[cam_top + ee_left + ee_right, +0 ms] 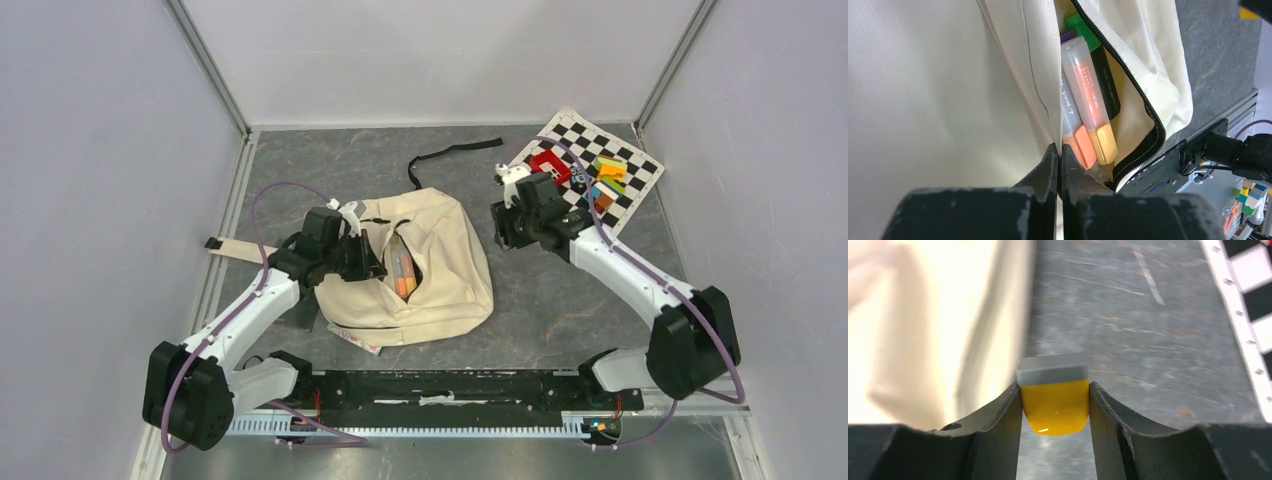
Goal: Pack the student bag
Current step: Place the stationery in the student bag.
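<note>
Pinches the bag (450,265) at its opening edge (1043,100) in the left claw (1058,157). Clamps a yellow piece (1054,407) in the right claw (503,228) over bare table (560,300) beside the bag, elbow bent.

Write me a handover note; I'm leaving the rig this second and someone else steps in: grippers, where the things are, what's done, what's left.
Left gripper: shut on the student bag fabric at the edge of the zip opening, holding it apart.
Right gripper: shut on a yellow and grey block, above the table between the bag and the checkerboard mat.
Done: highlighters lie inside the bag.
Left: put the block in through the opening. A red item and other coloured pieces are on the mat. The zip is open.
</note>
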`<state>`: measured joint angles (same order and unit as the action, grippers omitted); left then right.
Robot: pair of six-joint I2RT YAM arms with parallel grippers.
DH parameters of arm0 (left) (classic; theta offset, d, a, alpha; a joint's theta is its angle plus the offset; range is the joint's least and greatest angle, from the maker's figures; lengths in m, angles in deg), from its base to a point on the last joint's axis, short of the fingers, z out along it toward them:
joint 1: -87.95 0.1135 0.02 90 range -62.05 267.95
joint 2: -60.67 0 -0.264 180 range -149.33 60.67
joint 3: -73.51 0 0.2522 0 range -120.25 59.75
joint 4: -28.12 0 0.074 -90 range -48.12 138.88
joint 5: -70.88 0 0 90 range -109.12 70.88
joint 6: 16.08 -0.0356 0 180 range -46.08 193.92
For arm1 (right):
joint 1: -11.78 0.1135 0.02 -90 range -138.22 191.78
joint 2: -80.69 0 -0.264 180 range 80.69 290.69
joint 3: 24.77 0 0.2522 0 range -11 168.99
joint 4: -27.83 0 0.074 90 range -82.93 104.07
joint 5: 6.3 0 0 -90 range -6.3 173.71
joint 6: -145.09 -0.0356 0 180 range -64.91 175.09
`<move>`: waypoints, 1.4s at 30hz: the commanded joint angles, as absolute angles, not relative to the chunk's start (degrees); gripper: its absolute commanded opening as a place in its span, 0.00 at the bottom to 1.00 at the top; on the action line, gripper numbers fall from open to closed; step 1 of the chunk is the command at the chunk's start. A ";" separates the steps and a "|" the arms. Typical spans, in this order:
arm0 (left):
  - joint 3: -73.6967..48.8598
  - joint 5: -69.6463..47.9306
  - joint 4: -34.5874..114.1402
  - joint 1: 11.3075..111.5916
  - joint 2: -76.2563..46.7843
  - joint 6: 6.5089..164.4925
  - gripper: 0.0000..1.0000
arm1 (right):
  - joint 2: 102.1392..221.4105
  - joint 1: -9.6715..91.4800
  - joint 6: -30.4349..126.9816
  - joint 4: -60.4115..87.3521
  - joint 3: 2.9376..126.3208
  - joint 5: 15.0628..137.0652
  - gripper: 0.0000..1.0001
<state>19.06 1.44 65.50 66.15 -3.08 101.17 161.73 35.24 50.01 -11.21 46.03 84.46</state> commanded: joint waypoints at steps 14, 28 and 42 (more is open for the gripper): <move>18.37 3.29 63.26 67.06 -1.14 101.09 0.02 | 168.56 61.13 28.16 0.44 58.21 66.47 0.00; 19.24 3.47 62.58 67.21 0.28 101.77 0.02 | 179.93 67.95 24.07 -0.77 67.47 76.11 0.00; 19.31 3.47 62.32 67.34 0.77 101.80 0.02 | 184.12 67.90 27.65 -13.37 70.24 93.37 0.00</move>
